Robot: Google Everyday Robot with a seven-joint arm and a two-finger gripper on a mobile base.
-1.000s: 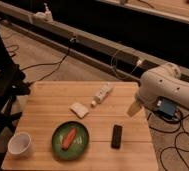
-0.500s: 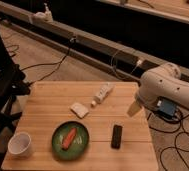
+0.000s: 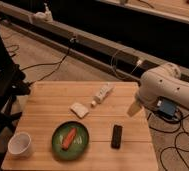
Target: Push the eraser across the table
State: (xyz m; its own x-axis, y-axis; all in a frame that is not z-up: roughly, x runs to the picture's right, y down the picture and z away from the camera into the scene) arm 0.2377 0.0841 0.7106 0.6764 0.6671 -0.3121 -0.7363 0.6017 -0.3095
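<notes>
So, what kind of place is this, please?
Probably a robot test lab: loose cables run over the floor, and a wooden table holds props such as a green plate. The gripper hangs at the table's edge, beyond the eraser.

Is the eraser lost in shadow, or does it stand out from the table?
Camera view: dim, warm light, yet the black eraser stands out on the pale table; no glare there; the pincer, above the table's right edge, is lit pale.

table point(image 3: 48, 105): pale wood, plank stripes
plate point(image 3: 82, 143): green, holding an orange piece point(image 3: 69, 138)
eraser point(image 3: 116, 136): matte black, right of plate
cup point(image 3: 19, 144): white, left of plate
gripper point(image 3: 134, 108): cream-white, up-right of plate
</notes>
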